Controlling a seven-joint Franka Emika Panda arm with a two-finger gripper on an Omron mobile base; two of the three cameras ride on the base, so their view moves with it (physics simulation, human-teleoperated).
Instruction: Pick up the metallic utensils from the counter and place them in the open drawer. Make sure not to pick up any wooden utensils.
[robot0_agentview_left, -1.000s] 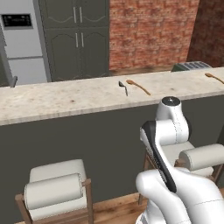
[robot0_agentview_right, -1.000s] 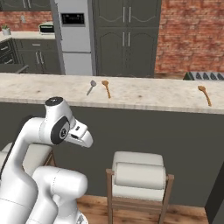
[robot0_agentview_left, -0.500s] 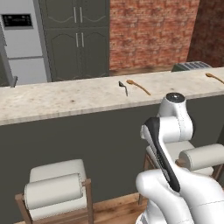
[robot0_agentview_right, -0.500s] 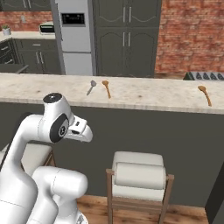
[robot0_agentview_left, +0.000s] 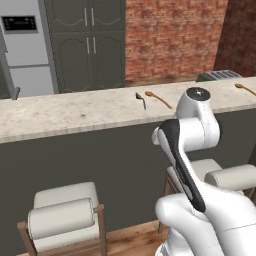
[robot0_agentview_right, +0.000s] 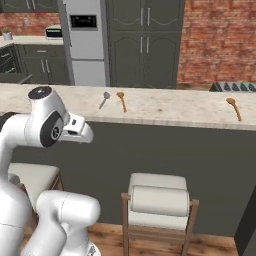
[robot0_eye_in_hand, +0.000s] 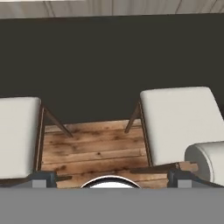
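Note:
One metallic utensil (robot0_agentview_left: 141, 100), a small silver-grey spoon, lies on the pale counter (robot0_agentview_left: 75, 112) and also shows in the right base view (robot0_agentview_right: 104, 99). A wooden spoon (robot0_agentview_left: 158, 98) lies just beside it (robot0_agentview_right: 121, 99). Another wooden spoon (robot0_agentview_left: 244, 88) rests farther right (robot0_agentview_right: 233, 107). My arm is folded in front of the counter, below its top, with the hand (robot0_agentview_right: 77, 130) short of the dark counter front. My gripper (robot0_eye_in_hand: 111, 178) points down at the floor between two stools, fingertips (robot0_eye_in_hand: 43, 178) wide apart, open and empty. The open drawer is beyond the counter at the right.
White-cushioned stools stand against the counter's dark base (robot0_agentview_left: 65, 212) (robot0_agentview_left: 232, 177) (robot0_agentview_right: 160, 197). Beyond the counter are a steel fridge (robot0_agentview_right: 85, 42), tall dark cabinets (robot0_agentview_left: 90, 45), a brick wall (robot0_agentview_left: 170, 37) and the open drawer.
The arm's upper joint has risen against the counter front in both base views. The spoons have not moved, and the fingers have stayed apart.

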